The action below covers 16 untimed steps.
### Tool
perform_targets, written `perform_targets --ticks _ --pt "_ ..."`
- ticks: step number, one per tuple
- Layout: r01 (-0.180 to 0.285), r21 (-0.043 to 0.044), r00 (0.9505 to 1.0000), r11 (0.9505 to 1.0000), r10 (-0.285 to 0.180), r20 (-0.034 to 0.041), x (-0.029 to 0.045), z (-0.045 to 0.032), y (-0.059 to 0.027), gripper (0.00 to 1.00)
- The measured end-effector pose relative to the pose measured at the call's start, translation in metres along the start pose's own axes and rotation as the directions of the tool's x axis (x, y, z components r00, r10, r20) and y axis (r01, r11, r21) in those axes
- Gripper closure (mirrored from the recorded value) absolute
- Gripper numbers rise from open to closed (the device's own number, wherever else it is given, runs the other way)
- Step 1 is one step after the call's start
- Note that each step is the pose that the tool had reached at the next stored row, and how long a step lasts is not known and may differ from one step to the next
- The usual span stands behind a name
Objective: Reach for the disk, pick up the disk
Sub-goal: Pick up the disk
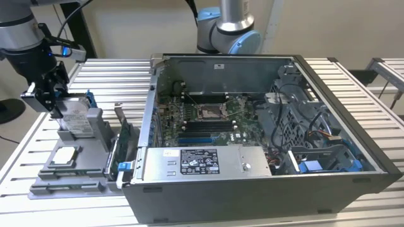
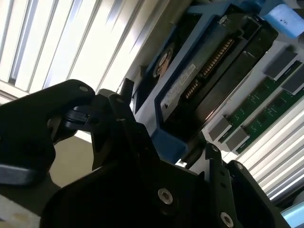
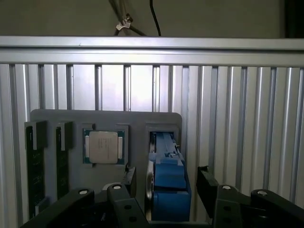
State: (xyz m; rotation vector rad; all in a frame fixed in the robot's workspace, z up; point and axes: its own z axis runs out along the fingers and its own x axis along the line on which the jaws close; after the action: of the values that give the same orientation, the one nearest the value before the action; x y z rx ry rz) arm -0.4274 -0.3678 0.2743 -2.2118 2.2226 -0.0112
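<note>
Disk is standing on edge in a slot at the rear end of a grey holder, which is lying near the tabletop's edge on the exterior view's left. Its lower part is sinking out of sight inside the slot, and its blue carrier is showing only as thin strips along its edges.

The pincer is hanging right at the disk, and the black wrist body is covering much of where they meet. In the first wrist view the disk is appearing edge-on as a blue block. The pincer is straddling it with its fingers apart, one on each side. A narrow gap is showing between each finger and the carrier, so nothing is being clamped.

In the second wrist view the disk is showing its dark underside and connector row. The pincer's black housing is blocking its near end.

Further along the holder, toward the tabletop's front edge, a square silver processor chip is lying flat in its pocket. Dark memory sticks are sitting in slots beyond it, their lower ends cut off in the first wrist view.

On the exterior view's right, an open computer case is taking up the tabletop's middle, its near right corner coming close to the frame's edge. A grey-and-blue arm joint is rising behind the case's rear wall, cut off at the top.
</note>
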Motion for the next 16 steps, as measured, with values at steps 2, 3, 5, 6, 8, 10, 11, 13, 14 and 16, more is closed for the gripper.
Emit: perform_targets --ticks 2,3,5,6,8,10,11,13,14,16 --pt "0.0 0.0 1.0 1.0 0.0 0.0 0.0 0.0 0.0 0.0" --pt "0.0 0.0 1.0 1.0 0.0 0.0 0.0 0.0001 0.0 0.0" --pt "0.0 0.0 1.0 1.0 0.0 0.0 0.0 0.0001 0.0 1.0" --pt "0.0 0.0 1.0 1.0 0.0 0.0 0.0 0.0001 0.0 1.0" --pt "0.0 0.0 1.0 1.0 0.0 0.0 0.0 0.0002 0.0 1.0" --pt "0.0 -0.0001 1.0 1.0 0.0 0.0 0.0 0.0002 0.0 1.0" --pt "0.0 0.0 1.0 1.0 0.0 0.0 0.0 0.0002 0.0 1.0" --pt "0.0 -0.0001 1.0 1.0 0.0 0.0 0.0 0.0003 0.0 1.0" --pt "0.0 0.0 1.0 1.0 0.0 0.0 0.0 0.0005 0.0 1.0" --pt "0.0 0.0 1.0 1.0 0.0 0.0 0.0 0.0005 0.0 1.0"
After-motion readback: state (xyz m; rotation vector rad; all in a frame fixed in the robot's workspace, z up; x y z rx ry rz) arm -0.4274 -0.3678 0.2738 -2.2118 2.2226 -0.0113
